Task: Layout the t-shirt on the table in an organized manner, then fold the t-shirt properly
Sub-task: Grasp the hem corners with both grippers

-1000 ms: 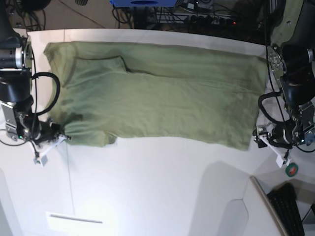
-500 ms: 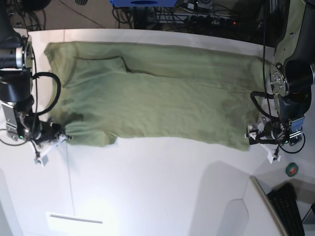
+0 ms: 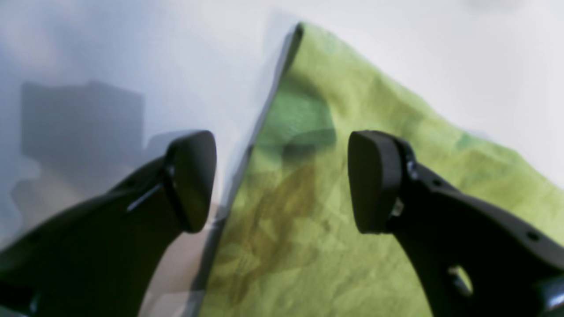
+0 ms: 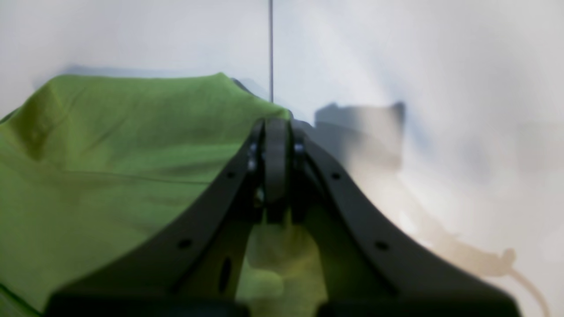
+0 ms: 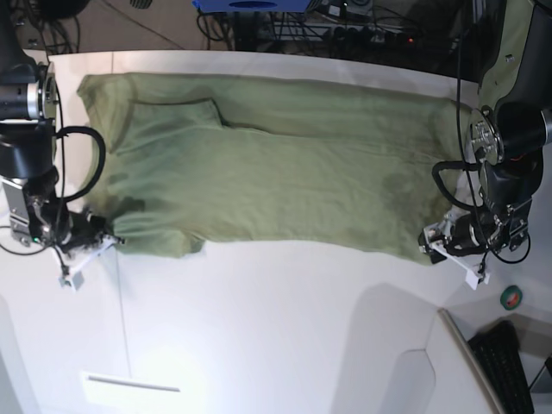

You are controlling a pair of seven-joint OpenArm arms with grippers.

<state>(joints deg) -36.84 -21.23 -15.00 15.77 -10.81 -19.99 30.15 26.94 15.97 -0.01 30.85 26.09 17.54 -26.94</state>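
right gripper (image 4: 275,145) pinches the t-shirt (image 5: 276,172); left gripper (image 3: 282,180) gapes.

surface: white table (image 5: 276,328) | on it: olive t-shirt (image 5: 276,172), spread flat

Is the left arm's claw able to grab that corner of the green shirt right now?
Probably yes: the left gripper is open, straddling the t-shirt edge, nothing between.

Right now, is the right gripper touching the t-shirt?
Touching. The right wrist view shows the right gripper shut on the t-shirt corner.
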